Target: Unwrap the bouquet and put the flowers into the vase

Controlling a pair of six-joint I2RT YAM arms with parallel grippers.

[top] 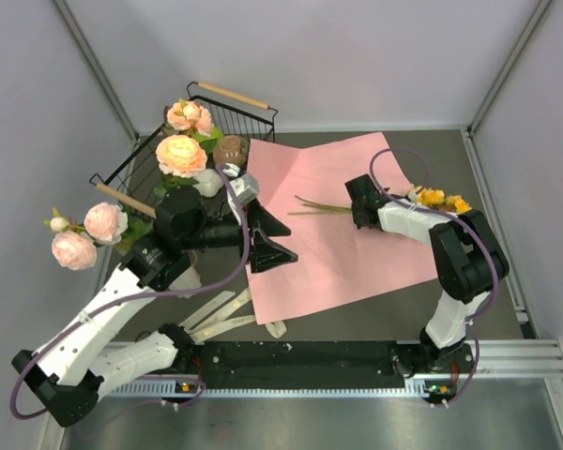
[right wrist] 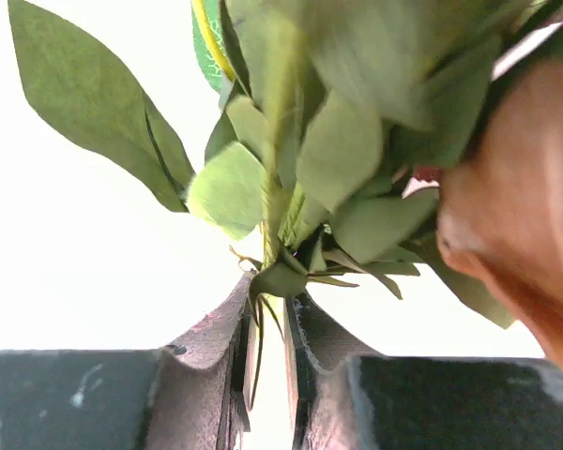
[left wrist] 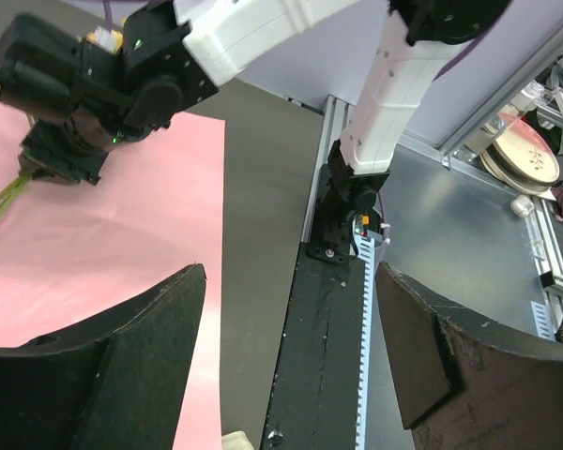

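The pink wrapping paper [top: 338, 234] lies unfolded and flat on the table. My right gripper [top: 359, 204] rests over it, shut on the thin green stems [right wrist: 267, 328] of the small yellow flowers [top: 441, 199]. Their stem ends [top: 314, 206] stick out to the left, and leaves [right wrist: 338, 150] fill the right wrist view. My left gripper [top: 280, 246] hangs open and empty over the paper's left edge, its fingers [left wrist: 122, 366] wide apart. Peach roses [top: 180, 155] stand at the back left above a bit of white that looks like the vase [top: 206, 183]. Pink roses [top: 89, 234] show further left.
A black wire basket [top: 131, 173] with wooden handles sits at the back left, with a small brown pot [top: 231, 150] by it. Cream ribbon strips [top: 220, 314] lie near the front rail [top: 300, 361]. Grey walls close in both sides.
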